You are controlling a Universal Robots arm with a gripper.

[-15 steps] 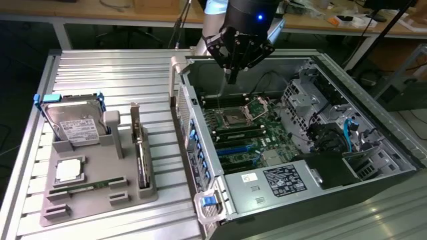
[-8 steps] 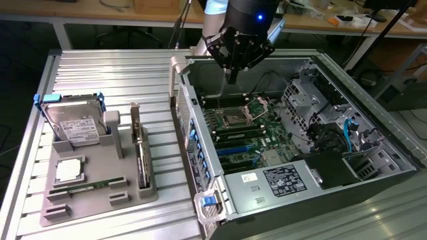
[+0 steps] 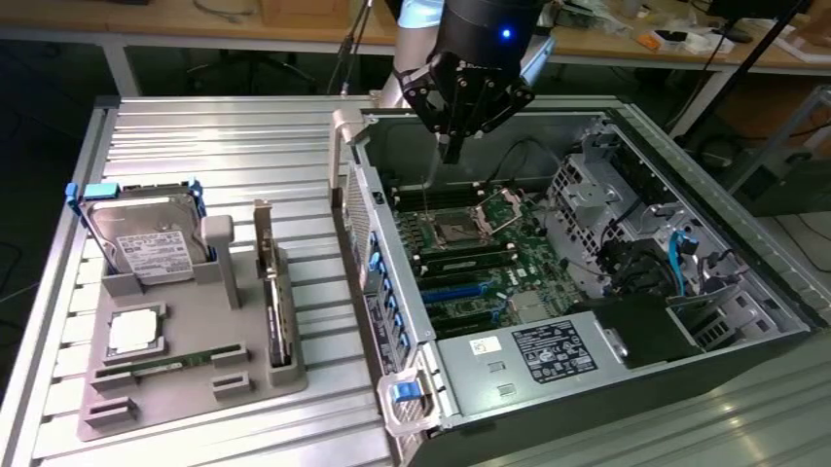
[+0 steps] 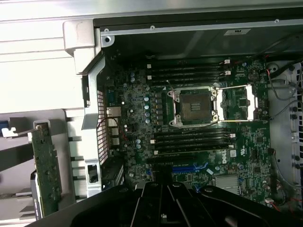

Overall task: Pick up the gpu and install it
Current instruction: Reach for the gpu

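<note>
- One gripper (image 3: 451,148) hangs over the open computer case (image 3: 727,341) in the exterior view. Its fingers are pressed together on nothing.
- In that view the gpu (image 3: 272,292) stands on edge in the gray holder (image 3: 195,394), to the exterior view's left of the case and well apart from the gripper.
- The hard drive (image 3: 143,238) stands in the same holder. I can see its white label, but I cannot read the print.
- The black label (image 3: 552,352) inside the case has white print that is too small for me to make out.
- From the wrist view I look straight down on the motherboard (image 4: 137,118), with the CPU socket (image 4: 194,106) lying between rows of dark memory slots.
- A white sticker (image 4: 228,154) sits near the blue slot (image 4: 189,166), and I cannot read its text.
- The wrist view shows me the gpu (image 4: 46,165) as a green board outside the case wall, and the gripper (image 4: 163,189) as a dark shape.
</note>
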